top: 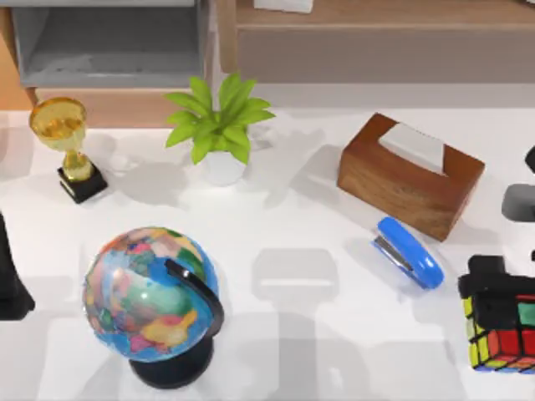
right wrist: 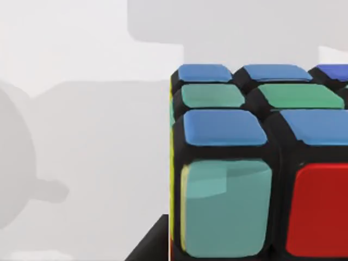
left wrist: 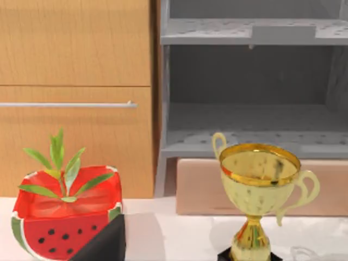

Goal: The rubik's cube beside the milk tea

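The rubik's cube point(top: 501, 334), black-framed with red, green and yellow squares, sits at the right edge of the top view, near the front. My right gripper point(top: 495, 292) is directly over it and shut on it, its black body covering the cube's far top. In the right wrist view the cube point(right wrist: 261, 163) looms very close, showing blue, green, teal and red squares, with a black finger point(right wrist: 149, 244) against its side. The milk tea is out of view. My left arm point(top: 10, 276) stays parked at the table's left edge.
A globe point(top: 150, 292) stands front left, a gold trophy point(top: 68, 142) back left and a potted plant point(top: 219, 125) back centre. A wooden tissue box point(top: 410, 171) and a blue stapler point(top: 408, 251) lie close behind the cube. Cabinets line the back.
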Robot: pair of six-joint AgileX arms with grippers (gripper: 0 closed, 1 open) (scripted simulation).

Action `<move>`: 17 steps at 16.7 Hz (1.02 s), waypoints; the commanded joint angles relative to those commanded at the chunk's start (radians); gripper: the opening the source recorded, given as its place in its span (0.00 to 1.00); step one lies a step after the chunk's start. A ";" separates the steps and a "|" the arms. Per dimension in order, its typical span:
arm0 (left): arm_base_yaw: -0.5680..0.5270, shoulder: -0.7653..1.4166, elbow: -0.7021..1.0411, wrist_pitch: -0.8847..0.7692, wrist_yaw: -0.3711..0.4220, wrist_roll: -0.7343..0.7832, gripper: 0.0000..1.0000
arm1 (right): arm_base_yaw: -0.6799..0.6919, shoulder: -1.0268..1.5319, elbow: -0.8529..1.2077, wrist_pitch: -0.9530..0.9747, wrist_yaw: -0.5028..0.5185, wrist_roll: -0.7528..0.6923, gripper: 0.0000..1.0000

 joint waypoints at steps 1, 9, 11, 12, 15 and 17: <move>0.000 0.000 0.000 0.000 0.000 0.000 1.00 | 0.022 -0.008 -0.038 -0.037 0.005 0.012 0.00; 0.000 0.000 0.000 0.000 0.000 0.000 1.00 | 0.056 -0.016 -0.104 -0.099 0.014 0.033 0.00; 0.000 0.000 0.000 0.000 0.000 0.000 1.00 | 0.057 -0.017 -0.102 -0.098 0.013 0.033 0.00; 0.000 0.000 0.000 0.000 0.000 0.000 1.00 | 0.059 -0.018 -0.100 -0.095 0.012 0.032 0.00; 0.000 0.000 0.000 0.000 0.000 0.000 1.00 | 0.064 -0.019 -0.091 -0.081 0.008 0.034 0.00; 0.000 0.000 0.000 0.000 0.000 0.000 1.00 | 0.067 -0.022 -0.086 -0.069 0.004 0.036 0.00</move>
